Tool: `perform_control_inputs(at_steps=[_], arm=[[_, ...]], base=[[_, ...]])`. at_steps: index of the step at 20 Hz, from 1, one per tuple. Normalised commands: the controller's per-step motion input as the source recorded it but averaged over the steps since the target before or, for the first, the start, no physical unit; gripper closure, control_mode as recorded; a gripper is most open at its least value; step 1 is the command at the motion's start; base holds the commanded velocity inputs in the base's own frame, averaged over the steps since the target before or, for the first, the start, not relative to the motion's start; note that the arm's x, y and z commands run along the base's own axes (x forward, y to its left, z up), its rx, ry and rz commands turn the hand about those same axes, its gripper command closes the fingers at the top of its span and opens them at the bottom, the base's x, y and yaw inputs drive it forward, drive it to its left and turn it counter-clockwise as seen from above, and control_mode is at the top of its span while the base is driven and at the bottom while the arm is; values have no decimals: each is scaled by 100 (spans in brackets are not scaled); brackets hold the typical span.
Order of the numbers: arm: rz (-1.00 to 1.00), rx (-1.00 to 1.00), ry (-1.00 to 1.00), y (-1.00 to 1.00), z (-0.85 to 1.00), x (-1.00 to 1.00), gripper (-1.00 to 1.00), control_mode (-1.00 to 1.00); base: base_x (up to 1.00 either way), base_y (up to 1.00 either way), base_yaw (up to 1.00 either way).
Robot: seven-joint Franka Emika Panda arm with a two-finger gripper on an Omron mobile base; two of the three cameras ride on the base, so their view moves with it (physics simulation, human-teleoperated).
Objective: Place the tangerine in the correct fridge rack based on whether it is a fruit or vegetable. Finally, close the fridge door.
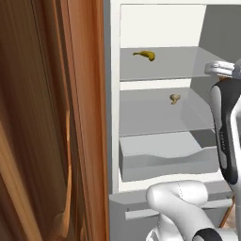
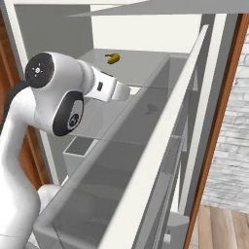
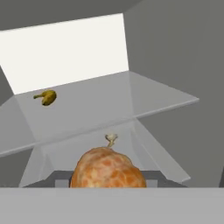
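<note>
We find the tangerine [image 3: 108, 169] pinched in the gripper [image 3: 108, 186], directly before the hand, in front of and below the rack [image 3: 109, 103]. The fingertips are hidden behind the fruit; its lower part is cut off.

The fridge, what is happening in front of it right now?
A white robot arm reaches toward the open fridge, its claw shut on a small round orange tangerine. The fruit is not yet on a shelf. A curved yellow banana-like item lies on the upper thin grey fridge rack, and a small tan lumpy item on the lower one. The tall grey fridge door stands open.
</note>
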Motion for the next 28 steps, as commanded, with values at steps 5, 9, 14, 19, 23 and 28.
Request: perform_control_inputs(at_steps=[5, 9, 14, 19, 23, 28], arm=[[0, 0, 2, 0, 0, 93, 100, -100], [0, 0, 4, 0, 0, 100, 100, -100], [0, 0, 7, -4, -7, 100, 100, -100], [0, 0, 4, -6, -6, 100, -100, -100], [0, -2, 0, -3, -12, 88, -100, -100], [0, -1, -1, 0, -2, 27, -100, -100]], base=[[0, 0, 0], [0, 0, 0], [0, 0, 0], [0, 0, 0], [0, 0, 0], [0, 0, 0]])
